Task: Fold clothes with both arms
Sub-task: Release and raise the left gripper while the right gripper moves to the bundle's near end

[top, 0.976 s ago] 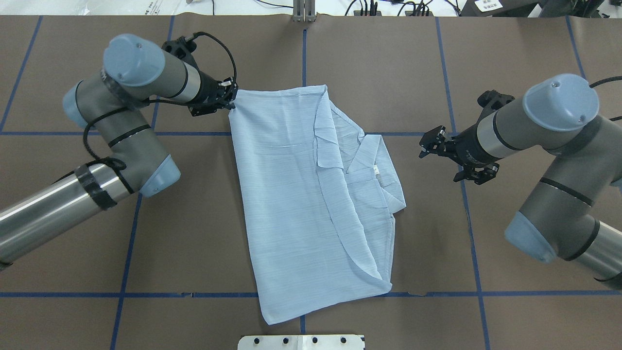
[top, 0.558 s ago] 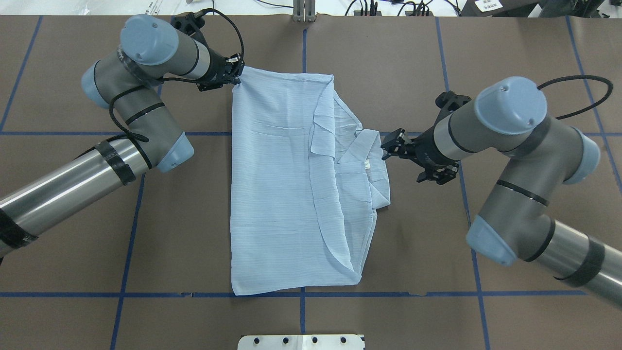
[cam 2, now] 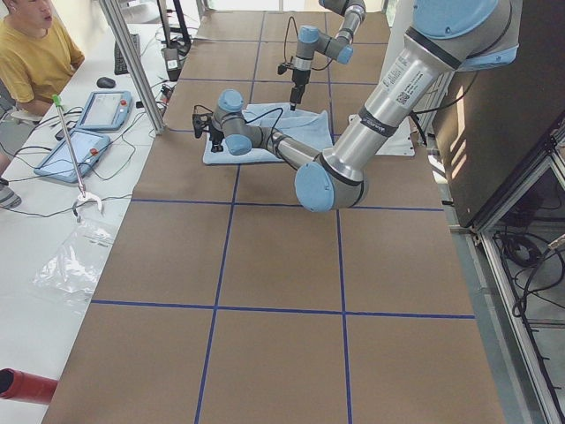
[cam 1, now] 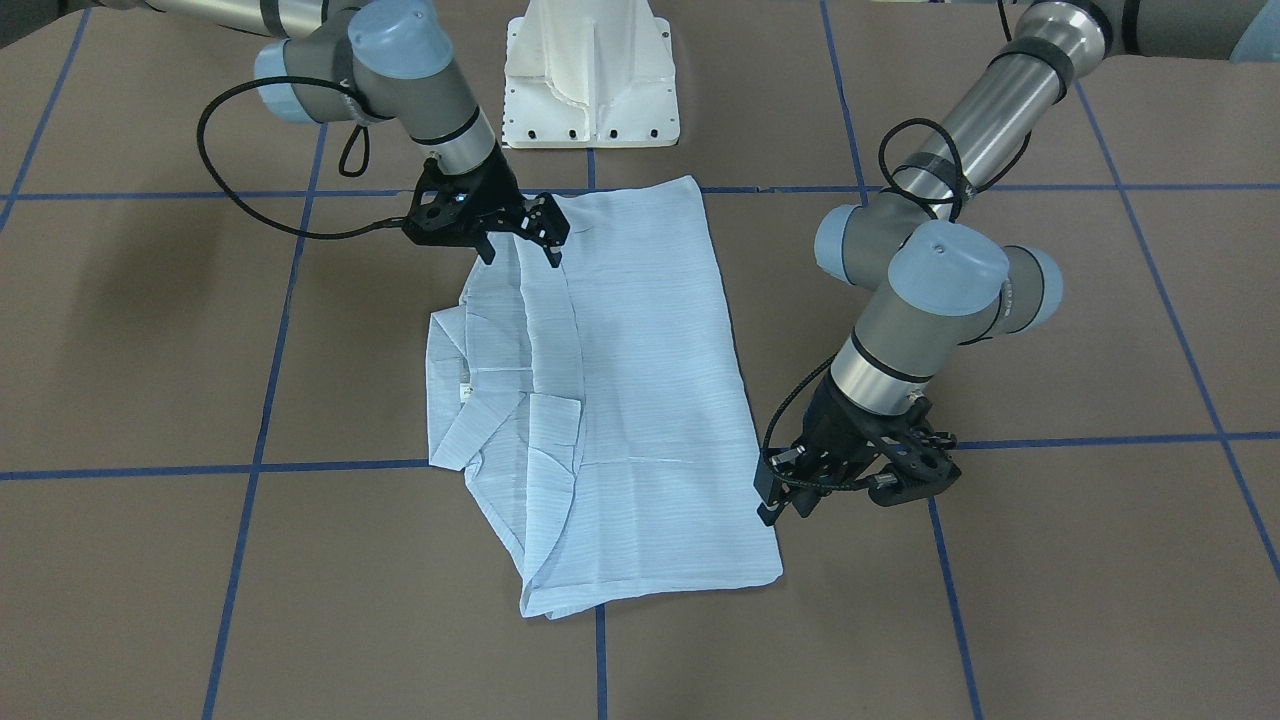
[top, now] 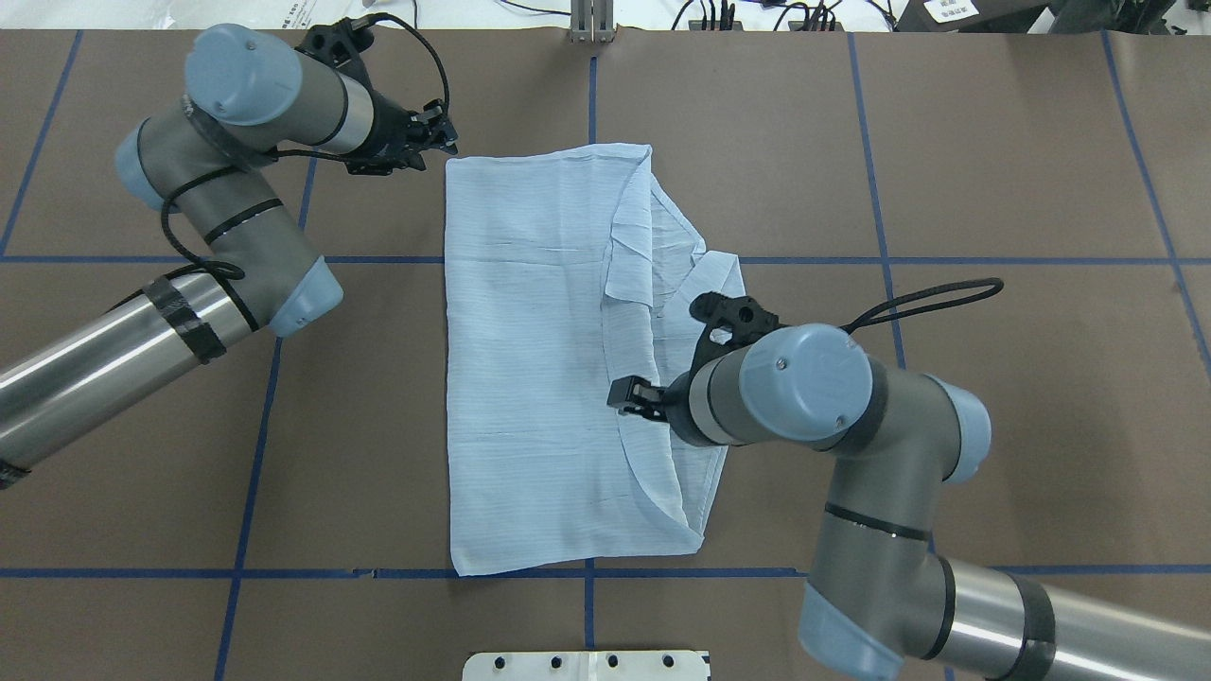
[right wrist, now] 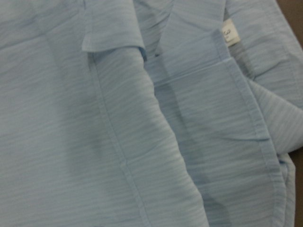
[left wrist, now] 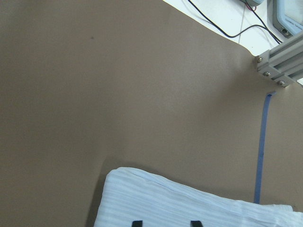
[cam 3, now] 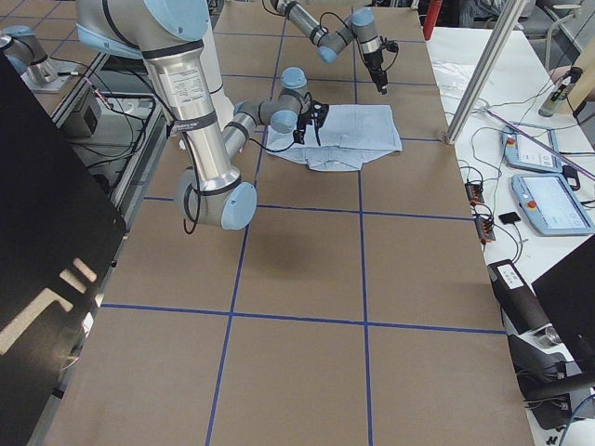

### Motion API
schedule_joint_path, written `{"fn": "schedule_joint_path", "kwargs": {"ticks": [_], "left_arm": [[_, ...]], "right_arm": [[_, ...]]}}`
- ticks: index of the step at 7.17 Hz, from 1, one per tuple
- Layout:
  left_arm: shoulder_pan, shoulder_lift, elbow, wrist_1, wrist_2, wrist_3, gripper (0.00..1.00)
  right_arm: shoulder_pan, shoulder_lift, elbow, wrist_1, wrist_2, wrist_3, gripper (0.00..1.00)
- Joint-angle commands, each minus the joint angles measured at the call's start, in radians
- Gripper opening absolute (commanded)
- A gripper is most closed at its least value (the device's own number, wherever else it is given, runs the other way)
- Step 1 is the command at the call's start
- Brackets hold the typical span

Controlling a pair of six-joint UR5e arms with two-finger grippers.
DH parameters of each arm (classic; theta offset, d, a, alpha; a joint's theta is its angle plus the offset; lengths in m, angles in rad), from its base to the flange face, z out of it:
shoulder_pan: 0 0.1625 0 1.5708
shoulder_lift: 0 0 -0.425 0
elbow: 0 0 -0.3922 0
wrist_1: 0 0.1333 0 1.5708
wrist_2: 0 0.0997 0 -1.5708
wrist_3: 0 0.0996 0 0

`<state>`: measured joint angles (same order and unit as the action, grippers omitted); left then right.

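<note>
Roughly centred in the overhead view on the brown table (top: 1041,189), the thin pinstriped shirt (top: 530,378) lies flat, long axis running top to bottom. The right gripper (cam 1: 520,250) is the nearer, over the curved folded flap, fingers spread and apparently empty. The left gripper (top: 441,134), fingers parted on nothing, sits just off the upper-left corner. A small white label (right wrist: 228,32) marks the collar.

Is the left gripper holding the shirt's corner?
No: in the overhead view the left gripper is open and sits just off the corner of the shirt, with nothing between its fingers.
</note>
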<state>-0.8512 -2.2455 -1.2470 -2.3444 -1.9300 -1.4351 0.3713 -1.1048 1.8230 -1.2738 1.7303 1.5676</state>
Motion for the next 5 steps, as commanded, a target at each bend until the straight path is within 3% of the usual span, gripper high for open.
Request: {"fn": "schedule_joint_path", "kwargs": {"ticks": [1, 2, 5], "left_arm": [[-0.072, 0.11, -0.102, 0.0, -0.113, 0.095, 0.53], [-0.086, 0.128, -0.117, 0.0, -0.133, 0.107, 0.54], [-0.086, 0.127, -0.115, 0.002, -0.132, 0.105, 0.54]], "right_arm": [[-0.078, 0.048, 0.006, -0.164, -0.043, -0.265, 1.0], [-0.101, 0.069, 0.006, -0.252, -0.076, -0.373, 1.0], [-0.143, 0.072, -0.01, -0.308, -0.115, -0.541, 1.0]]}}
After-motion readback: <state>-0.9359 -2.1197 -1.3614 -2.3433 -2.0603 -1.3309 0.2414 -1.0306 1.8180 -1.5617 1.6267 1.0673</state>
